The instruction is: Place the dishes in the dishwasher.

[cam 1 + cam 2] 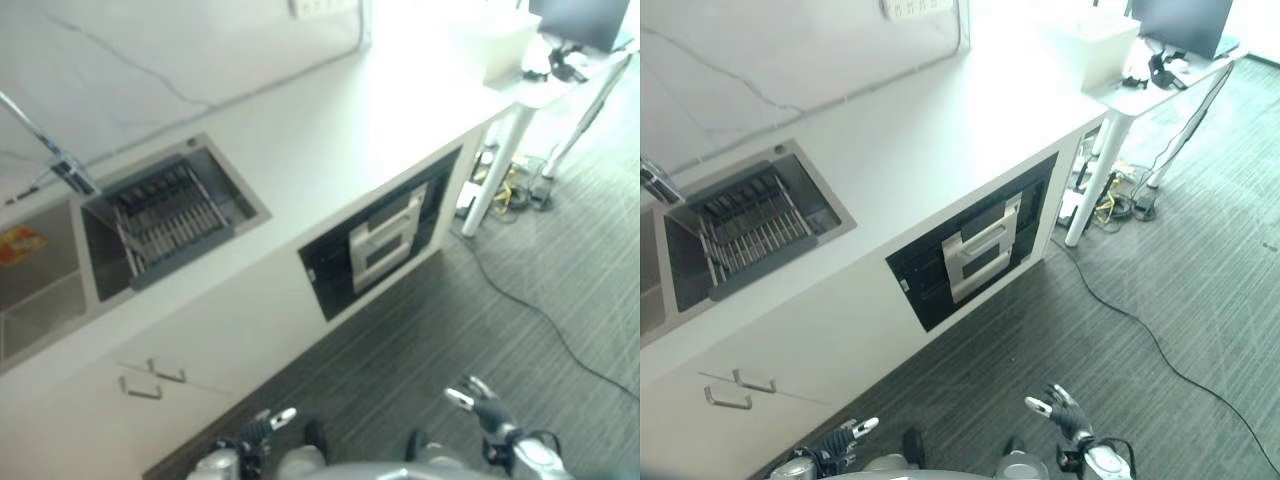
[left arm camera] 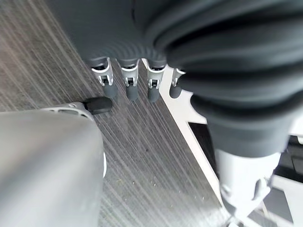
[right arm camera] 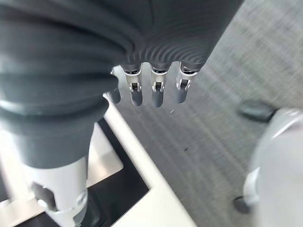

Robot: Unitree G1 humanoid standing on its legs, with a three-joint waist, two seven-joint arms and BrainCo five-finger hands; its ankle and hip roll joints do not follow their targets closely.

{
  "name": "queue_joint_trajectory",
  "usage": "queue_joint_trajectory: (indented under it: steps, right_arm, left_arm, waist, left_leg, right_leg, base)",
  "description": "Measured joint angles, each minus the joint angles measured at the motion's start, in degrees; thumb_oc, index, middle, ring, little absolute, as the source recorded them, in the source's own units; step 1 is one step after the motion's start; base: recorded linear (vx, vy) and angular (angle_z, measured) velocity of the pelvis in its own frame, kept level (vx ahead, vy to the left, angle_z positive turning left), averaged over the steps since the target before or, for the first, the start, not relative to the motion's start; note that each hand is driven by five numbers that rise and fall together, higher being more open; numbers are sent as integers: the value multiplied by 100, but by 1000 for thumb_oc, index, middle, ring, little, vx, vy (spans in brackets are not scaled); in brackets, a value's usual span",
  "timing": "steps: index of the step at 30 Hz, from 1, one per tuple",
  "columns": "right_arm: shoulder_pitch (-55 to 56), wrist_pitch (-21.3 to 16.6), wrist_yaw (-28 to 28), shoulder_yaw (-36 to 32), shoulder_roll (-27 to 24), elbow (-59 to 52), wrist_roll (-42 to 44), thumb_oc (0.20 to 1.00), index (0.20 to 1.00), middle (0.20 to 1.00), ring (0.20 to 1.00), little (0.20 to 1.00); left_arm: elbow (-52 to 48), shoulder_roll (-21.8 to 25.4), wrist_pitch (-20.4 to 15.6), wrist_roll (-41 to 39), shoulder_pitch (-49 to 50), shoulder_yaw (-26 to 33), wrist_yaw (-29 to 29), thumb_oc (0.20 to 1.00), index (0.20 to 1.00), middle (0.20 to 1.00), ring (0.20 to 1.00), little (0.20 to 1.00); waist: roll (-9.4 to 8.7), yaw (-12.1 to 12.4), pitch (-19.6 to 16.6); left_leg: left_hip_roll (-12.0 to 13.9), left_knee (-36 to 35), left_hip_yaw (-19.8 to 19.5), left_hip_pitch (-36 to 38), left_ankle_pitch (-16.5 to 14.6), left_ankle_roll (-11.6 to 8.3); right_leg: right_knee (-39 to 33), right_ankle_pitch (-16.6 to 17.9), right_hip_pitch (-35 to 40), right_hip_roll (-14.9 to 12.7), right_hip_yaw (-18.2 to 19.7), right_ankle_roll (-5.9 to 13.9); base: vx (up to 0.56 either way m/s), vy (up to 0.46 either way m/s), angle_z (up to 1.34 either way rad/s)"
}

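Note:
The dishwasher (image 1: 375,245) is a black panel with a white handle set in the front of the white counter (image 1: 330,130), and it is closed. A dark ribbed rack (image 1: 165,215) lies in the right basin of the sink. An orange item (image 1: 20,243) sits in the left basin; I cannot make out any dishes. My left hand (image 1: 262,425) hangs low over the floor in front of the cabinets, its fingers (image 2: 130,82) relaxed and holding nothing. Low at the right, my right hand (image 1: 482,405) is the same, with straight fingers (image 3: 157,90) and nothing in them.
A faucet (image 1: 60,160) leans over the sink. Two cabinet handles (image 1: 150,378) show below the sink. A white box (image 1: 490,40) stands on the counter's far end. Beyond it is a white table (image 1: 560,85) with a monitor (image 1: 590,20), and cables (image 1: 510,190) trail across the grey carpet.

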Motion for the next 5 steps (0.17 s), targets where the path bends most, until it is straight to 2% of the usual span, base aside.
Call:
queue_joint_trajectory:
  steps: [1,4,5]
  right_arm:
    - [21,40,50,-33,27,466,13,1000,1000,1000,1000,1000]
    - [-56,35,176,-687,319,2129,135,1000,1000,1000,1000,1000]
    - [52,41,221,-791,333,2294,137,1000,1000,1000,1000,1000]
  left_arm:
    - [12,1,14,2,-49,-45,-74,1000,1000,1000,1000,1000]
    - [628,-28,164,179,-157,-301,-461,1000,1000,1000,1000,1000]
    - [750,-6,196,251,-201,-308,-592,1000,1000,1000,1000,1000]
  waist:
    - [11,-8,-41]
    - [35,-26,-187]
    - [53,-90,-234]
  left_leg:
    - [-10,-4,6,20,-17,-17]
    - [-17,-33,144,108,-47,18]
    - [-14,-33,146,112,-47,18]
  right_leg:
    - [34,-14,-48,-23,31,2]
    - [135,-34,-72,-45,209,5]
    - [135,-35,-74,-43,214,3]
  base:
    - [20,22,-7]
    - [21,23,-24]
    - [44,54,-30]
